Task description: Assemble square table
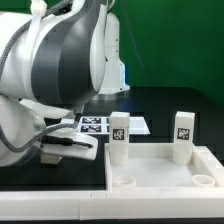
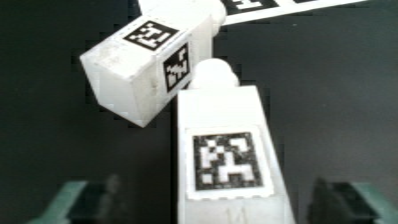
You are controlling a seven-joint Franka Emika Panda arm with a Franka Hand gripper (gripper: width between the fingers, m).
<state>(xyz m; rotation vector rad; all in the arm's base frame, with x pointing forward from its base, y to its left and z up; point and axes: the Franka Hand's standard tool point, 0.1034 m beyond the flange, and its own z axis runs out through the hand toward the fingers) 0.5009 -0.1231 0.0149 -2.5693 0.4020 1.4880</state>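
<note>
Item 1, tabletop [image 1: 160, 162]: the white tray-like piece lies flat on the black table [image 1: 170, 105], at the table's near edge in the exterior view, rim upward.

Item 2, fitted legs: 2 stand upright in the tabletop's far corners. The first upright leg [image 1: 119, 135] is in the far corner on the exterior view's left. The second upright leg [image 1: 183, 133] is in the far corner on the exterior view's right. Each shows 1 black-and-white tag. The 2 near-corner sockets [image 1: 125, 180] carry nothing.

Item 3, loose legs, wrist view: 1 loose leg [image 2: 222, 135] lies flat on the table [image 2: 54, 130], tag facing up. The second loose leg [image 2: 143, 65] lies at an angle with 1 end against it.

Item 4, tool: the gripper [image 2: 205, 200] hangs over the loose leg with its jaws spread. The fingers [image 2: 75, 200] stand on either side of the leg, with dark table showing between each finger and the leg. Nothing is pinched.

Item 5: the marker board [image 1: 95, 124] lies flat on the table beyond the tabletop. The arm [image 1: 60, 60] fills the exterior view's left.
</note>
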